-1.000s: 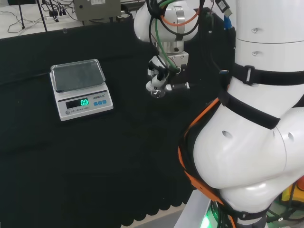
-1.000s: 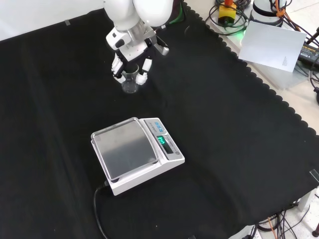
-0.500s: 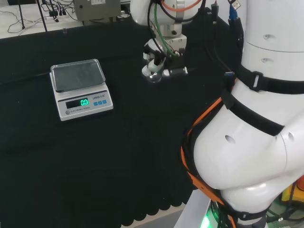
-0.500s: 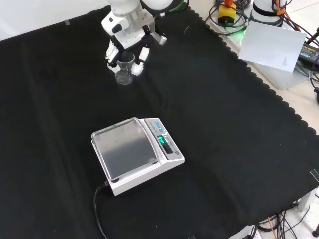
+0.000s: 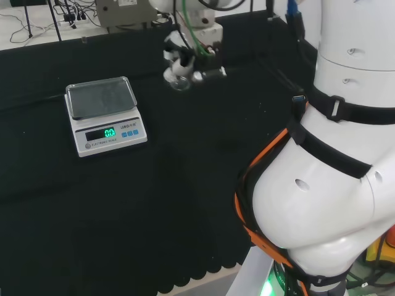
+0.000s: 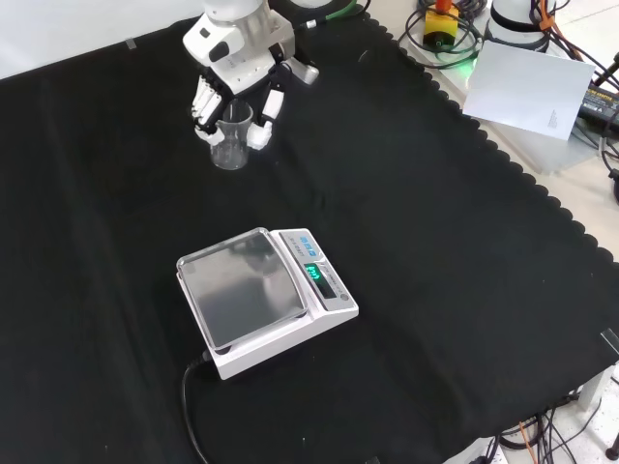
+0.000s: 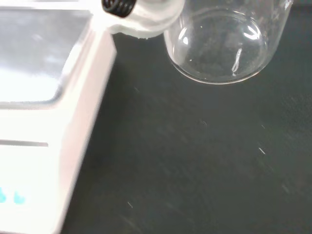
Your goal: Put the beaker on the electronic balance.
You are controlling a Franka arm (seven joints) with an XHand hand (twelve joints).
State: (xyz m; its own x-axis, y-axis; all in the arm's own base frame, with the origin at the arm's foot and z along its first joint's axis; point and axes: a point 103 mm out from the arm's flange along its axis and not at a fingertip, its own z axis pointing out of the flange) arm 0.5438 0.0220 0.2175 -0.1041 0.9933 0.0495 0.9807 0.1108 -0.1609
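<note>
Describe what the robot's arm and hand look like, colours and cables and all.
The arm is made of large glossy white rounded links with black bands at the joints and an orange seam lower down. Green, orange and black cables run along the wrist. The hand is white and black, with segmented white fingers.

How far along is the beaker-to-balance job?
Done: the hand is curled round the beaker, carried clear of the black cloth. In hand: transport; in the front view the beaker is above and left of the balance. Left: setting it on the bare pan and letting go.
</note>
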